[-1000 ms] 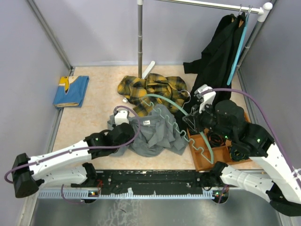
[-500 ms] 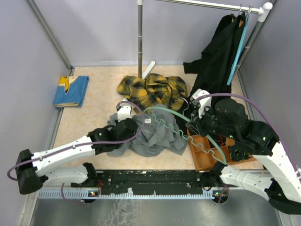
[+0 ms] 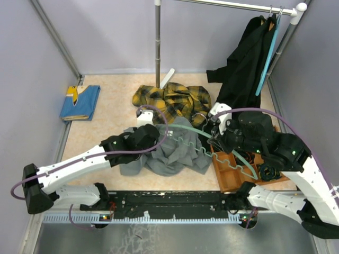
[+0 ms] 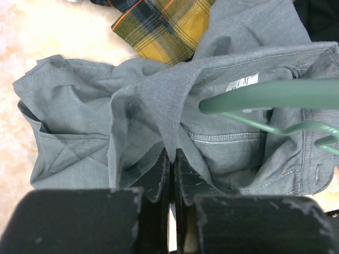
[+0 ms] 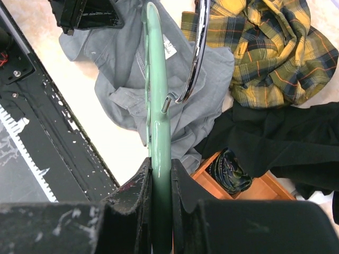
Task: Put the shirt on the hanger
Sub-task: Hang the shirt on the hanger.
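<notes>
I hold the hanger (image 5: 157, 90) in the right fingers (image 5: 176, 182), which are closed on its pale green body with one finger on each side, and its metal hook (image 5: 196, 53) curves up just beside the body. The left fingers (image 4: 160, 177) are almost fully closed and pinch a raised fold of the grey shirt (image 3: 175, 153) near the collar. One rounded end of the hanger reaches over the open neck of this shirt, just beside the white size label (image 4: 241, 83). On the surface (image 3: 108, 124) I count one grey shirt, one yellow plaid shirt (image 3: 172, 100) touching its far edge, one folded blue cloth (image 3: 80, 102) close to the left wall, and one orange tray (image 3: 225, 177) at the right. A black garment (image 3: 246, 63) hangs from the rail on a second hanger, beside a bare teal one (image 3: 269, 53), so there are three hangers. The open room is on the left, between the grey shirt and the blue cloth. The right side is crowded by the tray and the black garment. The near edge of the grey shirt lies close to the black base rail (image 3: 175, 200).
</notes>
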Controlling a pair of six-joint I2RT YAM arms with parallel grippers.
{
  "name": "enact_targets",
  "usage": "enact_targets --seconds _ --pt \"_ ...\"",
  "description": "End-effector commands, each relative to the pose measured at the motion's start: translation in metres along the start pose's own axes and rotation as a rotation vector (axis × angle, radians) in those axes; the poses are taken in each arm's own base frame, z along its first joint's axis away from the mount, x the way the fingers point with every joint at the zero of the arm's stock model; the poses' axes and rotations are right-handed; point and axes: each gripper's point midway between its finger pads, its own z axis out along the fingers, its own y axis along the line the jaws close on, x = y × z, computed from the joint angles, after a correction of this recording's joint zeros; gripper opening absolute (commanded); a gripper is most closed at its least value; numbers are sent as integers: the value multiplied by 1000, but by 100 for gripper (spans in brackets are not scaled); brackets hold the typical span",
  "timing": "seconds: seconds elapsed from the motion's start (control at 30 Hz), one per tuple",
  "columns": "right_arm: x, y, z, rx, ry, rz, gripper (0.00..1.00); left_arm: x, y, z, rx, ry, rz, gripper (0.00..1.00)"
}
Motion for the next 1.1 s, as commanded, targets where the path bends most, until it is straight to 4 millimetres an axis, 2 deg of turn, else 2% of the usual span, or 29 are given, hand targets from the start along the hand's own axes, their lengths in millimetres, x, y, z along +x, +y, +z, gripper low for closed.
enact_targets --seconds 0.0,0.1,0.3,0.6,0.8,0.93,1.07 --pt "-27 -1 -3 -7 -95 -49 0 -10 -5 -6 12 17 20 0" --pt "-27 -4 10 4 -82 -70 0 -17 -11 -7 21 21 30 0" --pt "-49 -4 24 -14 -138 -88 0 -33 -29 -12 74 34 66 0" --pt "-66 2 19 -49 -206 -124 0 -64 -50 -36 203 15 179 0" --pt "-60 9 19 -106 -131 -157 0 -86 -32 -48 110 18 258 0" --pt "-55 11 13 -117 -116 -160 0 -87 -16 -53 60 58 273 0" --pt "-57 25 8 -190 -141 -158 0 -84 -9 -54 65 84 306 0"
